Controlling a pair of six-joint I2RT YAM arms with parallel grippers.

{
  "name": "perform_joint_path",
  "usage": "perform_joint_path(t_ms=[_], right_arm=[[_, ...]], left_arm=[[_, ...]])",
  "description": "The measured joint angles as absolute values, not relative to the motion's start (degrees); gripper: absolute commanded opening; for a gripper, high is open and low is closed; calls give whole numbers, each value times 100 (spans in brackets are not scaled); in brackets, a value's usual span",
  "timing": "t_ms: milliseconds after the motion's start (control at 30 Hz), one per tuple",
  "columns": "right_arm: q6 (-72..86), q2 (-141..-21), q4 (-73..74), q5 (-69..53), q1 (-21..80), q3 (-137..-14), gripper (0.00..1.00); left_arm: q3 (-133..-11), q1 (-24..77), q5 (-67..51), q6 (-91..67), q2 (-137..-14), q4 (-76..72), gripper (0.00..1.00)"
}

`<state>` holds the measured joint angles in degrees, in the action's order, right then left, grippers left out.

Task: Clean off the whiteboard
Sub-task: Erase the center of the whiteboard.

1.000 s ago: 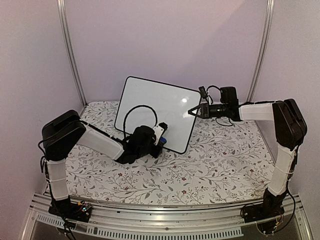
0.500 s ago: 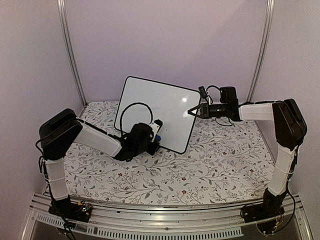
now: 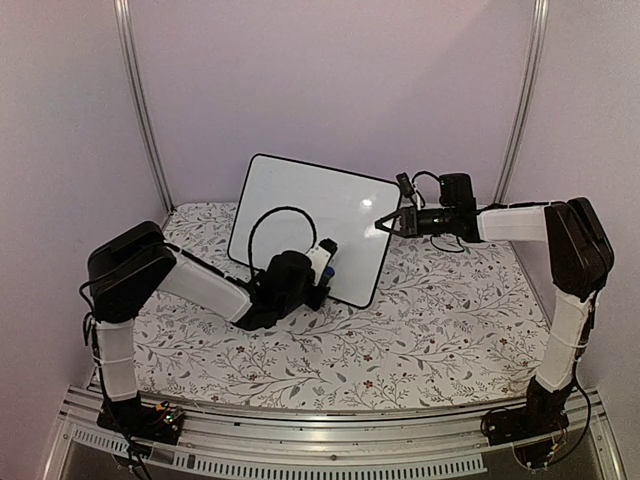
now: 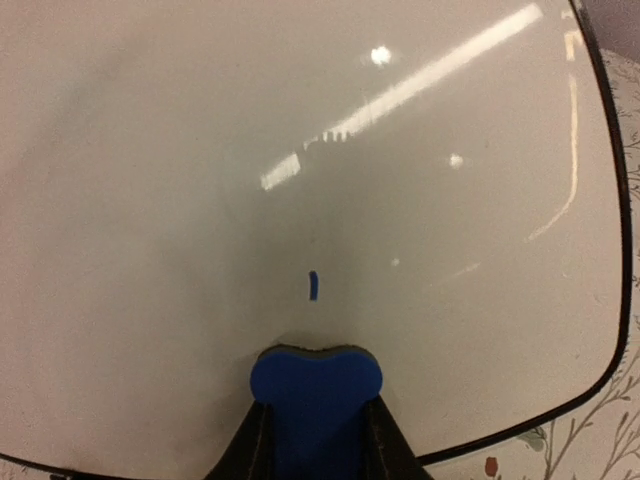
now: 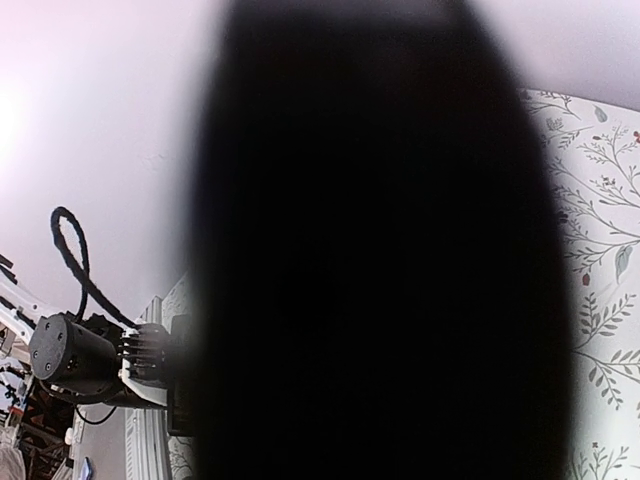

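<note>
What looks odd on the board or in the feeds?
A small blue mark sits on the otherwise clean whiteboard, just ahead of the blue eraser in the left gripper. Also, a dark blurred shape blocks most of the right wrist view.

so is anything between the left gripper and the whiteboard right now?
Only the blue eraser, clamped in the left gripper, its front edge apparently against the lower part of the whiteboard. Nothing else visible stands between them. The board ahead shows just one small blue mark.
</note>
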<state>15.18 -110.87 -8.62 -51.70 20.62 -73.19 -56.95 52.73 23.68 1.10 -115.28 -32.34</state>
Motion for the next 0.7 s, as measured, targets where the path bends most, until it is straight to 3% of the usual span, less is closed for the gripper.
perform_joint_path(t_ms=[700], right_arm=[[1564,-11087,-832,-5188,2091,-7319,2]], left_arm=[[-6088,5131,2794,172,-11714,-3800,0]])
